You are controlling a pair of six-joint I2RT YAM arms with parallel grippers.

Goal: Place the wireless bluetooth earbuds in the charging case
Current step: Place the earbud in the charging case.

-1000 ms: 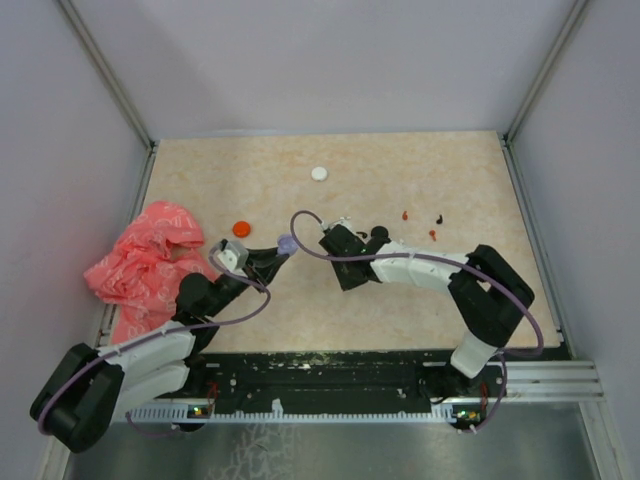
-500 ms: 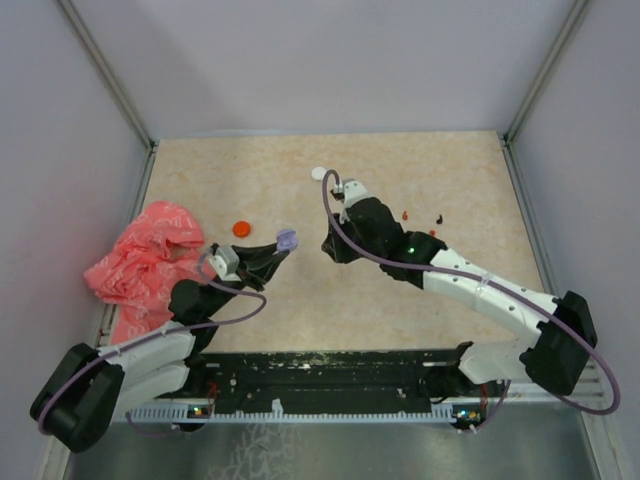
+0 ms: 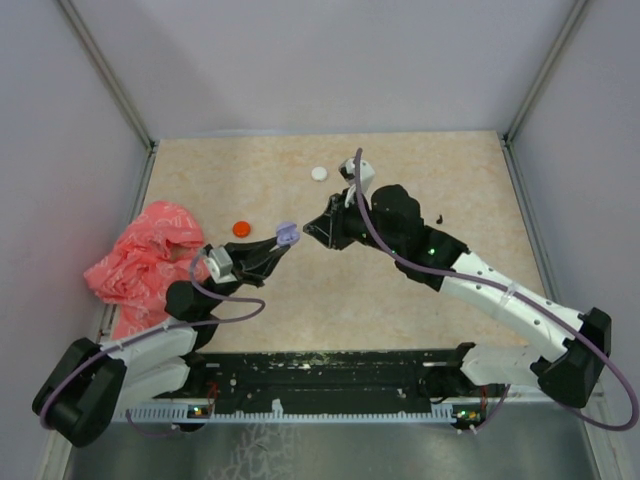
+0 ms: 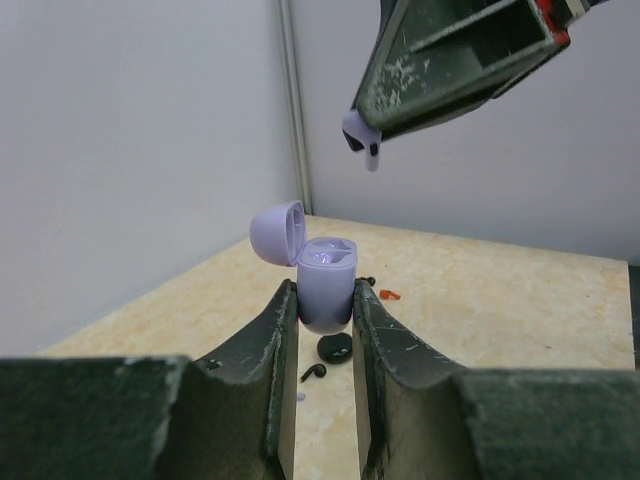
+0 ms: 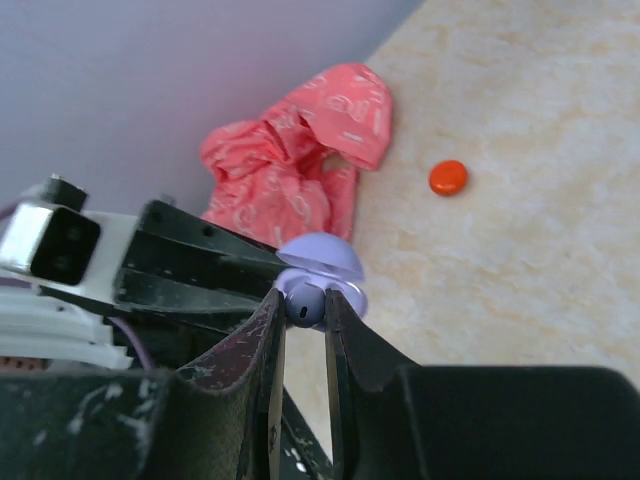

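Top external view showed the table [image 3: 400,290] with a crumpled pink bag [image 3: 145,260] at its left edge. The left gripper [image 3: 282,243] was clamped on the lilac charging case [image 4: 326,280], holding it upright off the table with its lid hinged open. The right gripper [image 3: 310,228] was pinched shut on a lilac earbud [image 4: 362,140], which hung above the case and a little to one side. An orange disc [image 3: 241,228] and a white disc [image 3: 319,173] lay apart from each other. A black earbud [image 4: 313,372] lay loose on the table to the right of the case. The likely risk was that a slight offset or tilt would catch the stem on the well's rim. An early release would drop the bud past the case.
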